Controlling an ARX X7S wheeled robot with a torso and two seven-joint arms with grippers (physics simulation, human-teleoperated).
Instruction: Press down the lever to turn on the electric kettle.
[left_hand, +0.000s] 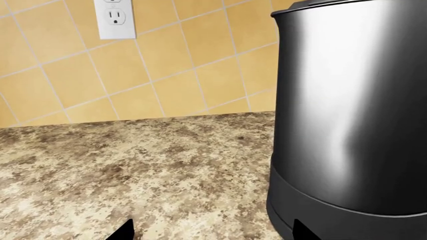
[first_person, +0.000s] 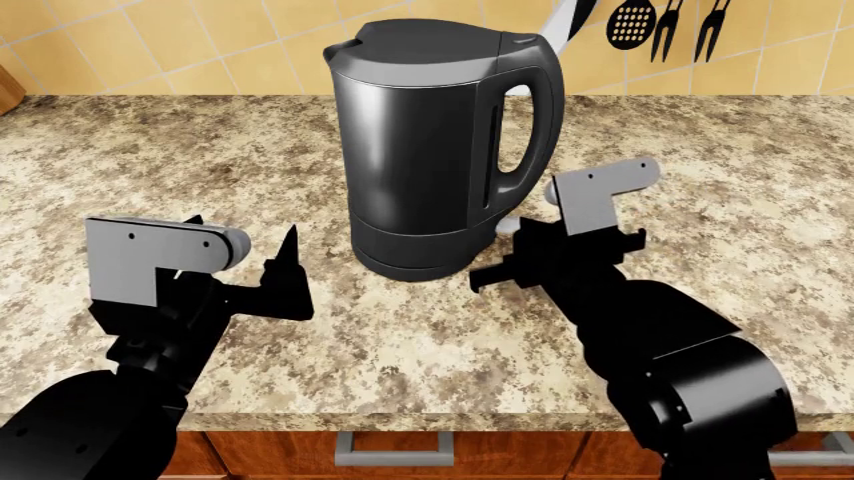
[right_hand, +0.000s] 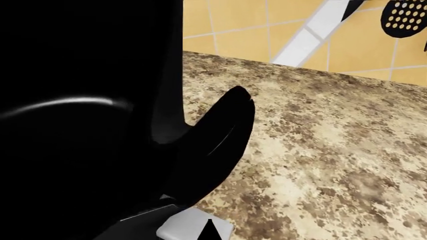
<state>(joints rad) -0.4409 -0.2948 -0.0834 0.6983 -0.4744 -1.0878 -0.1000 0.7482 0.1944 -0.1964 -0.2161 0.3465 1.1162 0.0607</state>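
Observation:
The electric kettle (first_person: 427, 150) is a tall dark-grey glossy jug with a black lid and loop handle, standing mid-counter; it also fills the right of the left wrist view (left_hand: 353, 115). The lever (right_hand: 190, 226) is a small light-grey tab at the base below the handle (right_hand: 213, 145); in the head view it (first_person: 503, 227) just shows beside my right gripper. My right gripper (right_hand: 211, 231) is shut, its tip right over the lever; I cannot tell if it touches. My left gripper (left_hand: 213, 232) is open and empty, left of the kettle's base, with one fingertip (left_hand: 303, 231) in front of it.
The speckled granite counter (first_person: 747, 200) runs back to a yellow tiled wall with a white outlet (left_hand: 115, 19). Black utensils (first_person: 634, 22) hang at the back right. The counter's front edge with drawer handles (first_person: 394, 445) lies below my arms.

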